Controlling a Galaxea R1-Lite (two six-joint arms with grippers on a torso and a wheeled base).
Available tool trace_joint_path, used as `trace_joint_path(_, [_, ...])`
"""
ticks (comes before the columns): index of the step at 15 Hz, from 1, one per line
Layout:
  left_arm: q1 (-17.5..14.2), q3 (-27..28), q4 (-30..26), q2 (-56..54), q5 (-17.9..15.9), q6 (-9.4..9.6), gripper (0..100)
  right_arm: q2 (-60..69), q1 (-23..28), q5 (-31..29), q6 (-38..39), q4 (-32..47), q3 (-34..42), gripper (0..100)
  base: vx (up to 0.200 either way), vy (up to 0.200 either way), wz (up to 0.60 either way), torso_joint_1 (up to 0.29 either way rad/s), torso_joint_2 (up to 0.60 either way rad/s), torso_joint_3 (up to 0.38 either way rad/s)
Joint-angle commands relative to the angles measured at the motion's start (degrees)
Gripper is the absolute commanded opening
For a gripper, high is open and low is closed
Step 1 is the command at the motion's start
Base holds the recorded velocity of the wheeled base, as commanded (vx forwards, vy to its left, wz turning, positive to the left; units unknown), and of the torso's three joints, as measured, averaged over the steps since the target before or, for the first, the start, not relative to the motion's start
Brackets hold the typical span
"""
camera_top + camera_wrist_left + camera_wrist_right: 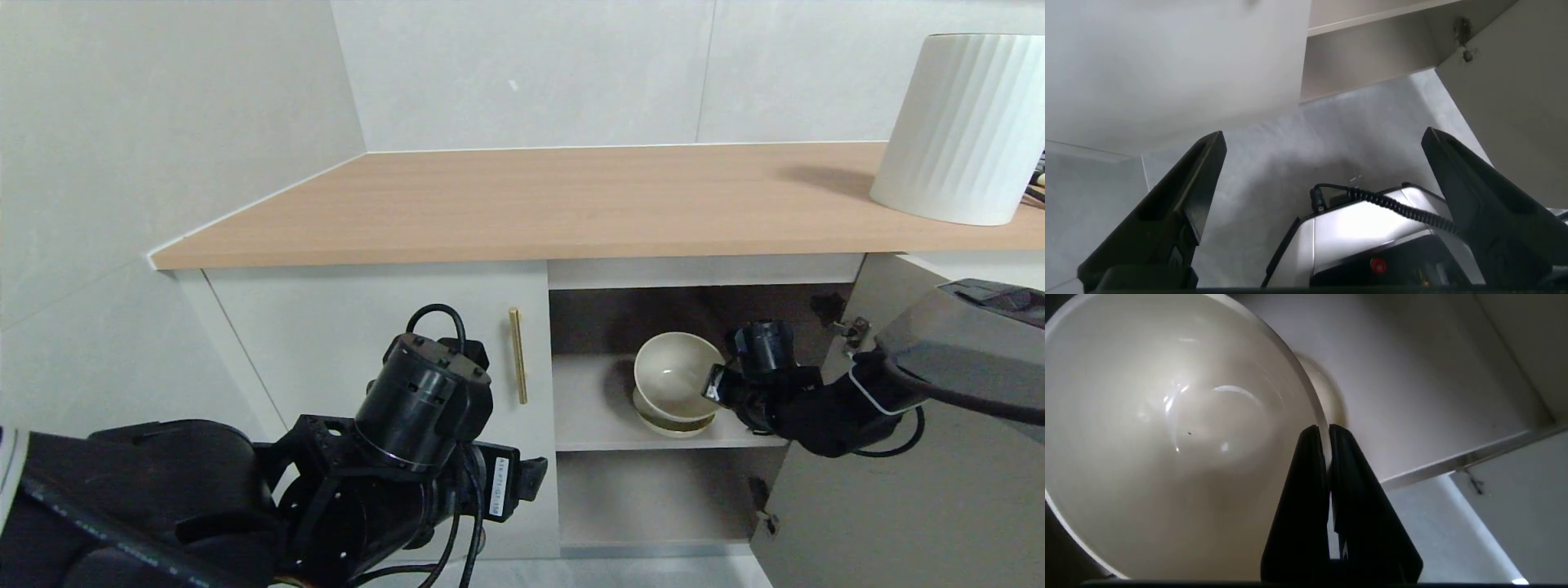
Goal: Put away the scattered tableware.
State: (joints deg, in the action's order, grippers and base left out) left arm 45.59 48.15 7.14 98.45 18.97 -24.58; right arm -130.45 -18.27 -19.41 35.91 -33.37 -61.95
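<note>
Right jaws pinch the tilted bowl point(671, 371); I'd level it onto the lower bowl point(673, 425) before releasing. Left jaws gape empty.

No legible text; the left arm's white label point(498, 487) is unreadable.

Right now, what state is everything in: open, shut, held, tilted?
right gripper: shut on the upper bowl at its rim.
upper bowl: held, tilted, over the lower bowl.
lower bowl: upright on the cabinet shelf.
left gripper: open, empty.
left cabinet door: shut.
right cabinet door: open.
white container: upright on the countertop.
</note>
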Motion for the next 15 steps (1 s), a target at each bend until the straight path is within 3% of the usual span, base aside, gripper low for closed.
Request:
trace_joint_path(1, [0.0,0.0,0.0,0.0,0.0,-0.03,100,-2.0,0.3,0.0,-0.1,0.1,-1.0,0,0.0,0.0,0.0,0.0,0.0,0.0])
trace_joint_path(9, [0.0,0.0,0.0,-0.1,0.0,-0.12,100,-3.9,0.4,-0.5,-0.4,0.3,-2.6,0,0.0,0.0,0.0,0.0,0.0,0.0])
trace_joint_path(10, [0.0,0.0,0.0,-0.1,0.0,-0.12,100,-3.9,0.4,-0.4,-0.4,0.3,-2.6,100,0.0,0.0,0.0,0.0,0.0,0.0])
trace_joint_path(15, [-1.2,0.2,0.2,-0.1,0.0,-0.91,100,-1.8,-0.2,0.2,-0.5,0.4,-1.2,100,0.0,0.0,0.0,0.0,0.0,0.0])
